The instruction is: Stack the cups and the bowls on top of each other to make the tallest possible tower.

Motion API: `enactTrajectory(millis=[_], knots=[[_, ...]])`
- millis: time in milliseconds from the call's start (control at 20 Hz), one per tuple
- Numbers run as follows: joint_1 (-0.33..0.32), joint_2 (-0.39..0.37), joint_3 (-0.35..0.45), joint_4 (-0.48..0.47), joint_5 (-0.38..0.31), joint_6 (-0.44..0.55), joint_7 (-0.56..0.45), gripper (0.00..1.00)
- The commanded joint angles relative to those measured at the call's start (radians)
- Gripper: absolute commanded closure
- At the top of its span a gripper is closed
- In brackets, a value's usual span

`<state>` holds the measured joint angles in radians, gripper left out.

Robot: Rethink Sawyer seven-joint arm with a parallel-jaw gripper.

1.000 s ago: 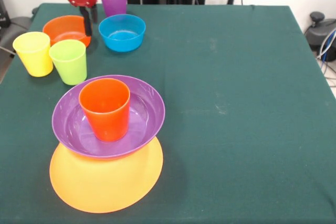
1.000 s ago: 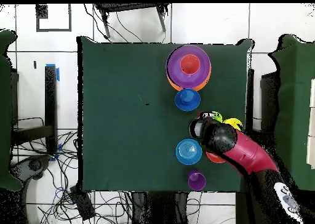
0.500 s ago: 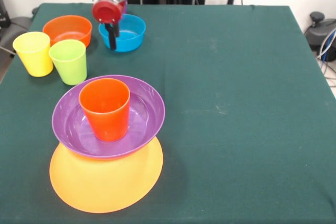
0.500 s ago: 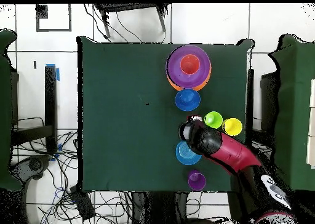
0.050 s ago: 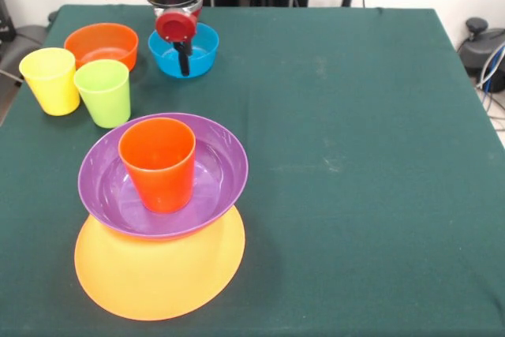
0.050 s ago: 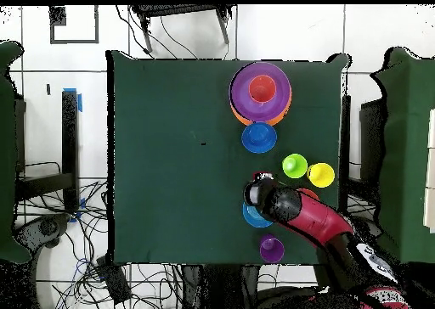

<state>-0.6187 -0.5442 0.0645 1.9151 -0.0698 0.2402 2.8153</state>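
The tower (image 5: 160,222), orange-red cup (image 5: 158,163) in purple bowl (image 5: 213,175) on yellow-orange bowl (image 5: 158,278), stands untouched at the table's near edge. The gripper (image 5: 183,57) has swung from the small orange bowl (image 5: 101,43) to above the light blue bowl (image 5: 203,46), likely the next piece. Its fingers are spread.

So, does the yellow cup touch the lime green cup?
Apart. In the overhead view, green table shows between the yellow cup and the lime green cup; in the front view they overlap.

A cup (image 5: 158,163) sits in a bowl (image 5: 213,187) atop another bowl (image 5: 158,282).
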Motion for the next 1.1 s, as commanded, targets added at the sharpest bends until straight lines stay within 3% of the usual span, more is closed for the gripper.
enactTrajectory(millis=[50, 350, 700, 1100], knots=[[-0.006, 0.016, 0.092, 0.086, -0.071, 0.020, -0.065, 0.00], [-0.002, 0.041, 0.102, 0.085, -0.077, -0.017, -0.047, 0.00], [-0.023, 0.181, 0.118, 0.018, -0.117, -0.122, -0.048, 0.00], [-0.026, 0.199, 0.103, 0.014, -0.142, -0.141, -0.039, 0.00]])
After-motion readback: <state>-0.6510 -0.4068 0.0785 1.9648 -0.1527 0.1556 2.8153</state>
